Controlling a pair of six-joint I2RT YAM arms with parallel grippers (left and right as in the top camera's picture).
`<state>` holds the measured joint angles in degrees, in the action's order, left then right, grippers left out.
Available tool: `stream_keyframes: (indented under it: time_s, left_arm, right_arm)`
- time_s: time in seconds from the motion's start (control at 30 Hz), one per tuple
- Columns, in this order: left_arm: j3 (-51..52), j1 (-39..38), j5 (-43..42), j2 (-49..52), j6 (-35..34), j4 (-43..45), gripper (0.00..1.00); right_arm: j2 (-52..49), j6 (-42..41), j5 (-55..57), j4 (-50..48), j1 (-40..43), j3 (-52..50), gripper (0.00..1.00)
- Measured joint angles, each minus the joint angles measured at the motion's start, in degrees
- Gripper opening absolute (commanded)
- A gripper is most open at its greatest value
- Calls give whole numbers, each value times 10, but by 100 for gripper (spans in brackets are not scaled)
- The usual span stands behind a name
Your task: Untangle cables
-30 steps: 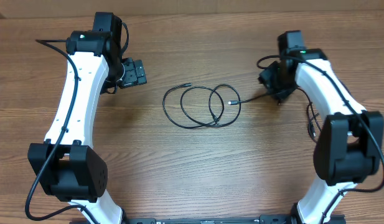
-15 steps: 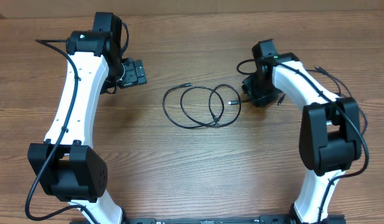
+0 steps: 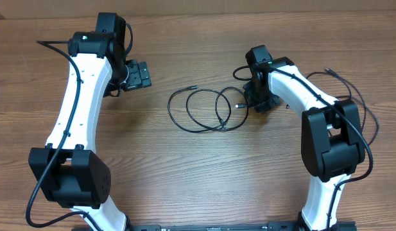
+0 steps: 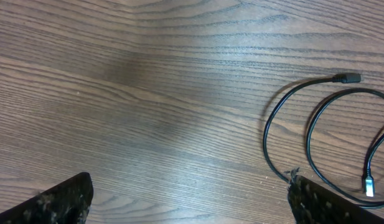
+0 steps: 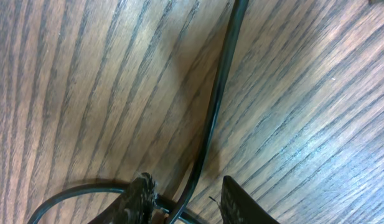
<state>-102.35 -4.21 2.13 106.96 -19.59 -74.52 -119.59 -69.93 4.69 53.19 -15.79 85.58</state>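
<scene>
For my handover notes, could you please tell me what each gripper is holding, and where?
Nothing is held: the right gripper straddles a black cable unclamped; the left gripper is empty.

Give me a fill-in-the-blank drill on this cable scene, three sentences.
The cables lie on a ___ table.
In the right wrist view, a cable runs ___ the right gripper's fingers.
The left gripper stands ___, apart from the cables.
Missing: wooden; between; open.

We are seeing the thin black looped cables (image 3: 207,110) lying mid-way on the brown wooden surface (image 3: 185,173). The left hand (image 3: 138,74) is hanging well apart on their left, and the right hand (image 3: 255,101) is straddling their right end.
</scene>
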Motion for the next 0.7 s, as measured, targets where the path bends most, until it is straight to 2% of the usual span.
stream_keyframes:
  time_s: [0.3, 0.43, 0.7]
  left_arm:
    - [0, 0, 0, 0, 0, 0, 100]
    - [0, 0, 0, 0, 0, 0, 99]
    - [0, 0, 0, 0, 0, 0, 100]
  right_arm:
    - [-1, -4, 3, 0, 0, 0, 33]
    - [-10, -4, 2, 0, 0, 0, 26]
    - [-13, -6, 3, 0, 0, 0, 25]
